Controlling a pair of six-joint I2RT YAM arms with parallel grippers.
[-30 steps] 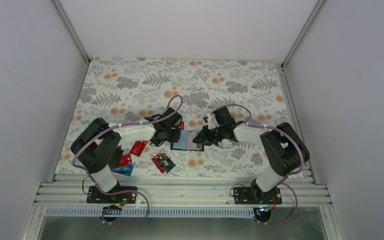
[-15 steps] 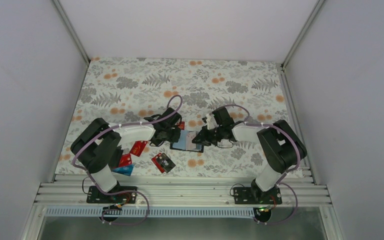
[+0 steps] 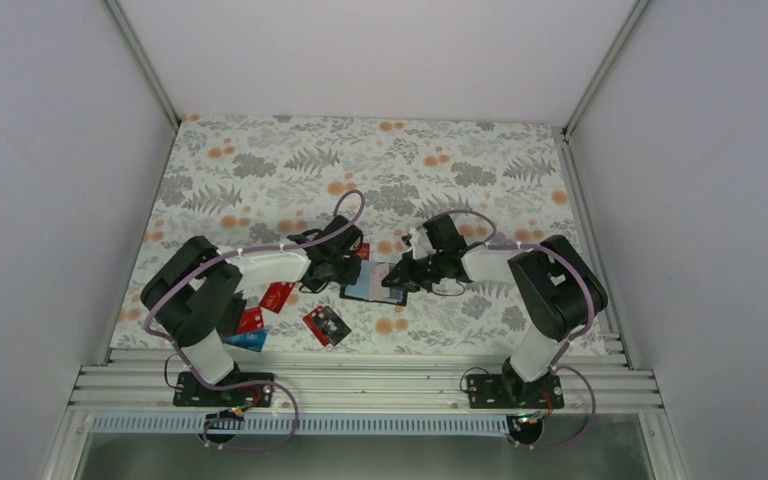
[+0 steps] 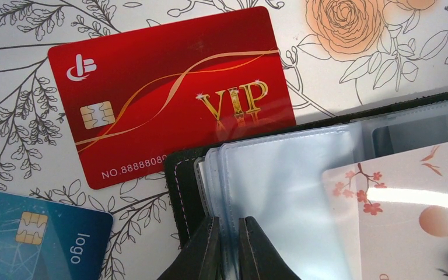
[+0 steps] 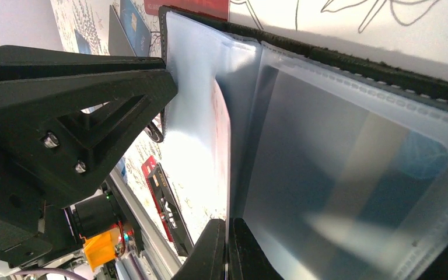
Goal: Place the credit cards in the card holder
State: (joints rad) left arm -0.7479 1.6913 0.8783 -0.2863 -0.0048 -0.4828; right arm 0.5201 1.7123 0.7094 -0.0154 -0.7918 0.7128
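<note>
Black holder (image 3: pixel 372 283) lies open at mid-table, sleeves up, long axis running left to right between the arms; left gripper (image 4: pixel 228 242) and right gripper (image 5: pixel 227 248), both nearly closed, pinch one clear sleeve (image 4: pixel 280 192) and the pink flowered card respectively; from above we count at least six loose cards (image 3: pixel 278 295).

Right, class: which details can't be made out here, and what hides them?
- Left wrist: number on red VIP card ends under the card holder.
- Left wrist: blue card cut off by the frame's edge.
- Right wrist: glare blanks a sleeve.
- Top: print on cards too small.
</note>
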